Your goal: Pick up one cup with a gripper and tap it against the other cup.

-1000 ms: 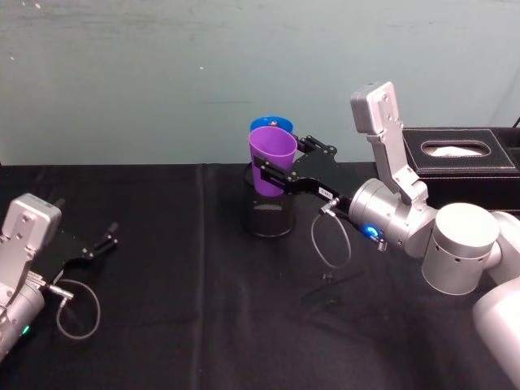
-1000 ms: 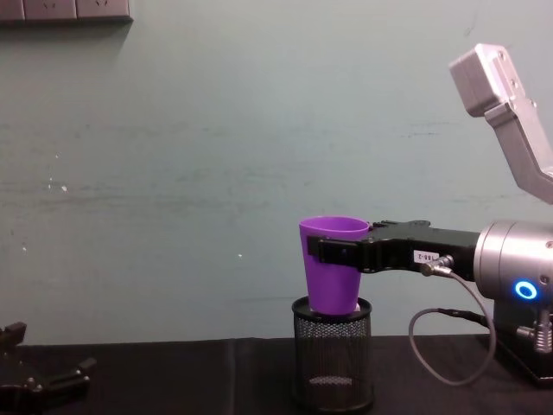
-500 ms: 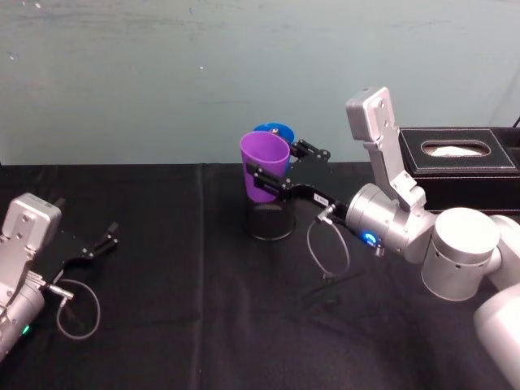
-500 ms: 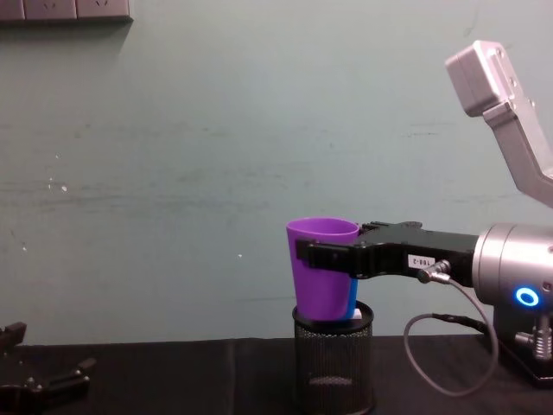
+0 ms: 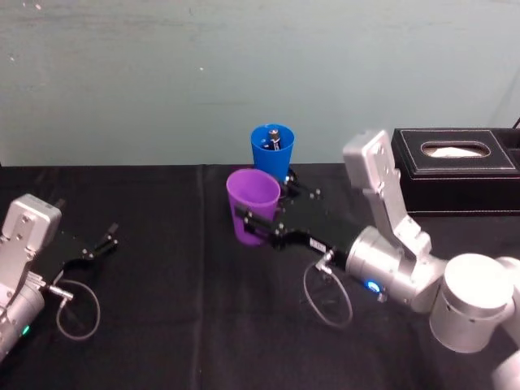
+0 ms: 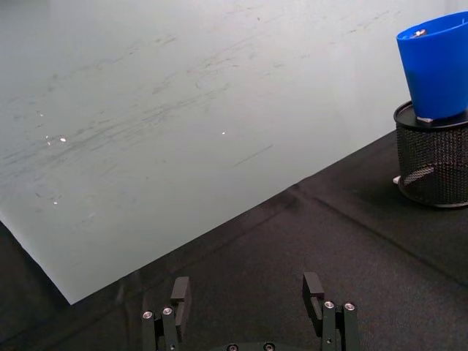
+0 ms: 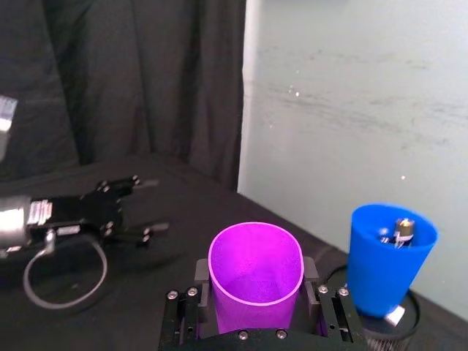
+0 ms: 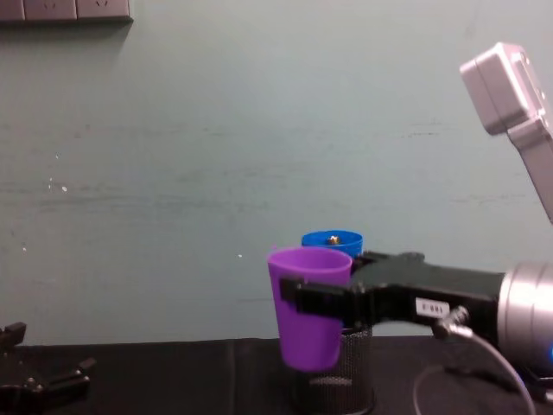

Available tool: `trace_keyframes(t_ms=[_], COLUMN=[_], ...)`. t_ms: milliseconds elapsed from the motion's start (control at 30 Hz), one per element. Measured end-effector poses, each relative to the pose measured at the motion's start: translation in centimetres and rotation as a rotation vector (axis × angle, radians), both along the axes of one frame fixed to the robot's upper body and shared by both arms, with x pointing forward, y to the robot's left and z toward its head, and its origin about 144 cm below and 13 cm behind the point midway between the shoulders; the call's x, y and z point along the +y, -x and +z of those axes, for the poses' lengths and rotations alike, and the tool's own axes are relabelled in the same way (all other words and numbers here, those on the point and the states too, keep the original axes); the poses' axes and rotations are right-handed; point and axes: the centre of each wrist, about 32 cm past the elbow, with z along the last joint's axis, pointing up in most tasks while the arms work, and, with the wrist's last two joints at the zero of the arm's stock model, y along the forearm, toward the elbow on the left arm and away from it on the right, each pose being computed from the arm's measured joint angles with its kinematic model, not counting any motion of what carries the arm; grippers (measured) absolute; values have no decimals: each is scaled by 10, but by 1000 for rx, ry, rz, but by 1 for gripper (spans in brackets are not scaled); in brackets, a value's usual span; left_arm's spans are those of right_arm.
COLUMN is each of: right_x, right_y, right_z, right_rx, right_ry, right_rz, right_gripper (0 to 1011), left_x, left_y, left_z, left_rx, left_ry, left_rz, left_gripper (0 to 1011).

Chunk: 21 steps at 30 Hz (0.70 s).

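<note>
Presently held: purple cup, pinched about its upper wall by the right gripper, upright and lifted off the black table, near and slightly left of the blue cup. Blue cup: seated on a black mesh holder at the far centre, a small brownish item at its rim. Cups apart. Left gripper: fingers spread, empty, parked at near left. Status: pick-up complete; tap judged done.
</note>
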Motion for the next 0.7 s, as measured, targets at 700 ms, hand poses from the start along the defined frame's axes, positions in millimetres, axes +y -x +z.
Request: trace_keyframes(t_ms=[700], right_x=[-10], right_y=[62], right_z=[-61], right_rx=[15], right_ry=[36], right_rz=[-105], right_gripper=[723], left_x=[0], left_y=[0], left_z=[0], left_rx=[0], left_ry=[0], left_rz=[0], left_gripper=[1000])
